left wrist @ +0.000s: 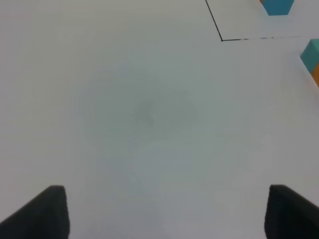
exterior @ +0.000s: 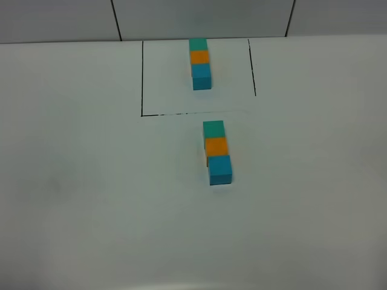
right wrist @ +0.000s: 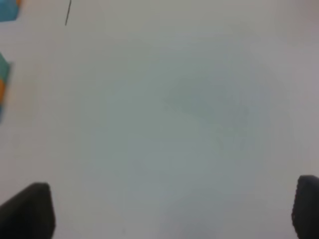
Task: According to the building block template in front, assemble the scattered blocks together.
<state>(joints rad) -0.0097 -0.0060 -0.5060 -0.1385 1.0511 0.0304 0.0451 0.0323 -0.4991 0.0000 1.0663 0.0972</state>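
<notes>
Fingers: left gripper [left wrist: 162,211] and right gripper [right wrist: 172,211] both standing wide apart, gripping nothing, hanging over bare white table [exterior: 91,199].
Blocks: three matte cubes, teal-green [exterior: 213,128], orange [exterior: 216,146], blue [exterior: 221,169], sitting joined in one column just outside black-outlined template [exterior: 200,63], copying its colour order.
Status: looking finished.

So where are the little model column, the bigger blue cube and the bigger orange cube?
model column [exterior: 200,63], high view, its orange middle.
blue cube [exterior: 220,168], high view, top face.
orange cube [exterior: 216,146], high view, top face.
</notes>
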